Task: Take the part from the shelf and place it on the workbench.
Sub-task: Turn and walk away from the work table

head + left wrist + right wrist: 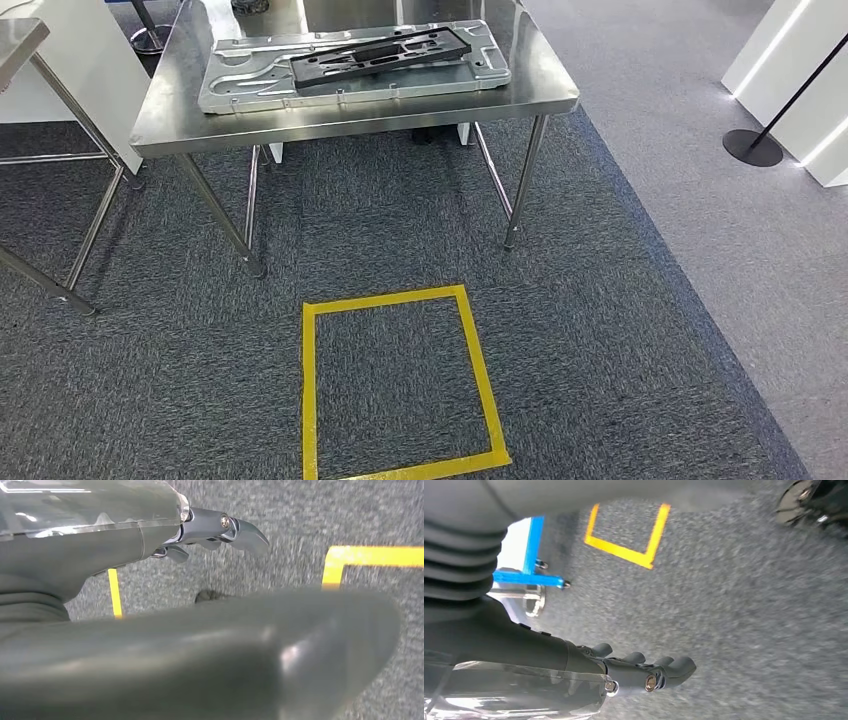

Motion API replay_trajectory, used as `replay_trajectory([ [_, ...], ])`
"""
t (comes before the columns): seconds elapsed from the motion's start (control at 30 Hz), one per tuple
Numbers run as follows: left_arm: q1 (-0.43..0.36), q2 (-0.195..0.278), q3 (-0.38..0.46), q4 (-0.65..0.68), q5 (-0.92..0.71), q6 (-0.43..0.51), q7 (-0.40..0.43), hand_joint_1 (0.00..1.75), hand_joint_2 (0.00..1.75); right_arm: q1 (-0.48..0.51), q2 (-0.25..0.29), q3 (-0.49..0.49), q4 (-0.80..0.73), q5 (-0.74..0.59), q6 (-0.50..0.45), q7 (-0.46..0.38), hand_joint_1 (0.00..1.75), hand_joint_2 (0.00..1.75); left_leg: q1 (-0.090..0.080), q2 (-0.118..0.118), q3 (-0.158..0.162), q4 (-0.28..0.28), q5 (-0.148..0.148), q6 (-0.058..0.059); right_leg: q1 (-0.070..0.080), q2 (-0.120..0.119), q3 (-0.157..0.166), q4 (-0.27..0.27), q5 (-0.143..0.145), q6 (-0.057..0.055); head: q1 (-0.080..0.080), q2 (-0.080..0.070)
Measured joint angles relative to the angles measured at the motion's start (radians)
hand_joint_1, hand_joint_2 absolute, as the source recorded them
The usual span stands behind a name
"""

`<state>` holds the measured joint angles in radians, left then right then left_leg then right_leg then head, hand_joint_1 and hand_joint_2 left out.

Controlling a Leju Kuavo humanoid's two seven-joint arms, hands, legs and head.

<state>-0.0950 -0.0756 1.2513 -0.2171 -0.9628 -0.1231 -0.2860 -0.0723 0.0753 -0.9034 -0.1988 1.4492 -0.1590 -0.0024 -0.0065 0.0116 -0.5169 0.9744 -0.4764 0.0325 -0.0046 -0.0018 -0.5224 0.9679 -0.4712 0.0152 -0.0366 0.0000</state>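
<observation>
A black flat part (380,52) lies on top of a silver metal plate (250,85) on the steel workbench (170,112), ahead of me at the top of the head view. My left hand (150,540) hangs over the grey carpet with its fingers (235,530) stretched out and nothing in it; its thick thumb (250,650) fills the foreground of the left wrist view. My right hand (589,667) also hangs over the carpet, its fingers (659,672) slightly bent and holding nothing.
A yellow tape square (310,380) marks the carpet in front of the workbench. A second steel table (20,40) stands at the left. A black stanchion base (752,147) and white panels (790,70) stand at the right. A blue frame (531,575) stands near my right side.
</observation>
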Motion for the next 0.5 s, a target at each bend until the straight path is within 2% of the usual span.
replay_trajectory([
  [0.03, 0.0, 0.0, 0.0, 0.0, 0.0, -0.001, -0.001, 0.0, 1.75, 0.0, 0.0, -0.003, 0.0, 0.0, -0.001, 0.01, 0.0, 0.44, 0.001, 0.0, -0.001, -0.001, 0.002, -0.001, 0.002, 0.0, -0.001, 0.001, 0.0, -0.002, 0.0, 0.0],
  [0.07, 0.0, 0.0, 0.0, 0.0, 0.0, -0.002, -0.001, 0.0, 1.75, -0.001, 0.0, -0.007, 0.0, -0.001, -0.003, 0.018, 0.0, 0.0, 0.003, 0.0, -0.001, -0.002, 0.003, -0.006, 0.003, 0.0, -0.002, 0.003, -0.001, -0.004, 0.0, 0.0],
  [0.13, -0.001, 0.0, 0.0, 0.0, -0.001, -0.001, 0.0, 0.0, 1.75, -0.002, -0.001, -0.013, 0.0, -0.004, -0.009, 0.029, 0.0, 0.0, 0.005, 0.0, -0.002, -0.002, 0.004, -0.01, 0.005, -0.001, -0.003, 0.005, -0.001, -0.008, 0.0, 0.0],
  [0.27, -0.001, 0.0, 0.0, 0.0, -0.003, 0.005, 0.002, 0.0, 1.75, -0.004, -0.001, -0.023, 0.0, -0.015, -0.01, 0.033, 0.0, 1.75, 0.007, 0.0, -0.002, -0.002, 0.006, -0.016, 0.008, -0.001, -0.004, 0.006, 0.0, -0.011, 0.0, 0.0],
  [0.43, 0.002, 0.001, -0.018, 0.0, 0.013, -0.002, 0.016, 0.0, 1.75, -0.003, -0.002, -0.028, -0.001, -0.053, 0.001, 0.043, 0.0, 1.75, 0.008, 0.0, -0.002, -0.002, 0.007, -0.019, 0.008, -0.001, -0.004, 0.007, 0.0, -0.012, 0.0, 0.0],
  [0.5, 0.007, 0.002, -0.048, 0.0, 0.038, 0.001, 0.023, 0.0, 0.87, 0.001, -0.003, -0.012, -0.004, -0.09, 0.006, 0.044, 0.0, 1.75, 0.008, 0.0, -0.002, -0.002, 0.007, -0.02, 0.008, -0.001, -0.004, 0.007, 0.001, -0.012, 0.0, 0.0],
])
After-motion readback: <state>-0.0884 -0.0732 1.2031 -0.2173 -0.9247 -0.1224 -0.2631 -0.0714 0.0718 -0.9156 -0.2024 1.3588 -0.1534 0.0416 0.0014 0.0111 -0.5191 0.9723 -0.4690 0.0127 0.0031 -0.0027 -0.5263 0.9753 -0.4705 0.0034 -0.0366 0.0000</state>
